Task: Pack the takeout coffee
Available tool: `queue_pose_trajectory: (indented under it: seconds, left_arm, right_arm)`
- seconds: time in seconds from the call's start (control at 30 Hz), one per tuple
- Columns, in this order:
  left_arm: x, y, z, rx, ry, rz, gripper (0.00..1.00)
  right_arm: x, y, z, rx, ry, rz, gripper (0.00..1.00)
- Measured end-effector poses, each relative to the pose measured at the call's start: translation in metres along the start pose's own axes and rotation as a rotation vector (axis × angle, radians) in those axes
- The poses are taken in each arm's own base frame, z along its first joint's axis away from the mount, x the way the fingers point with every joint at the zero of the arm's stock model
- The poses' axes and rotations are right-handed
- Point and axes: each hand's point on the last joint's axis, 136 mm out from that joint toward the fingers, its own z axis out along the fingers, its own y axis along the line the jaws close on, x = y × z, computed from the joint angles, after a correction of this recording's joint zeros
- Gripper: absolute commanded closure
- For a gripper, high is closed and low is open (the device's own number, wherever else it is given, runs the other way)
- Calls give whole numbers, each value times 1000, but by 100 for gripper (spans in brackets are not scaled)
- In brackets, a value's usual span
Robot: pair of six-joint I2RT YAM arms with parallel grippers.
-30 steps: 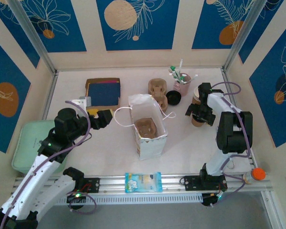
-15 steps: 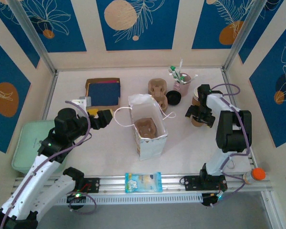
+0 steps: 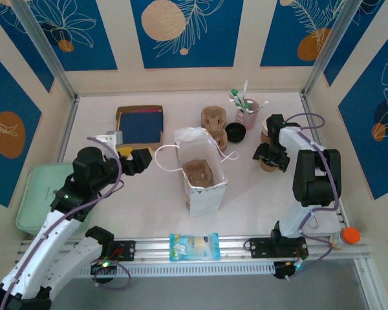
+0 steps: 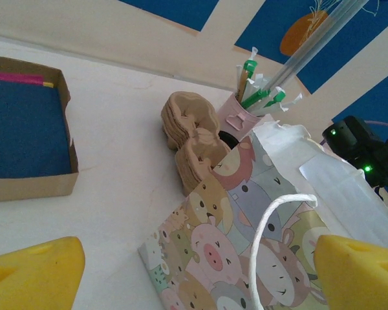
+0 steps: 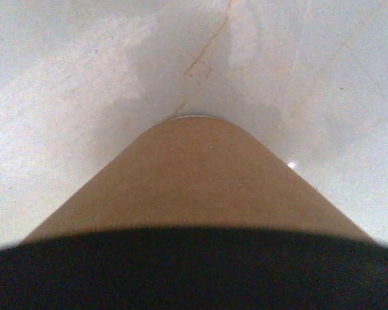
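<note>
Right pincer [image 3: 270, 156] straddles the takeout coffee [image 5: 194, 177]; whether clenched, I cannot tell; left pincer [image 4: 195, 274] released, paper bag [image 4: 229, 206] just ahead.

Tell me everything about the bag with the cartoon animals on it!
The paper bag stands upright in the middle of the table, top open. Its outside shows cartoon animals; the inside is white. White cord handles loop from the rim, one reaching out sideways. A brown moulded tray sits inside.
</note>
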Motion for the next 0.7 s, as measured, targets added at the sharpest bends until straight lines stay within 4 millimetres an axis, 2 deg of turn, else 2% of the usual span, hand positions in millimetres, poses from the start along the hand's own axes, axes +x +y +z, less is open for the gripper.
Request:
queue_pose_trajectory:
  seconds: [0.27, 0.37, 0.5, 0.7]
  left_arm:
    - [-1, 0, -4, -5, -10, 17, 9]
    - [-1, 1, -5, -7, -9, 19, 9]
    - [0, 1, -5, -8, -8, 18, 8]
    - [1, 1, -5, -10, -3, 18, 8]
  right_arm:
    - [3, 1, -1, 10, 0, -13, 38]
    - [8, 2, -5, 15, 11, -27, 38]
    - [10, 7, -21, 4, -5, -51, 38]
    - [6, 21, -57, -44, -66, -93, 38]
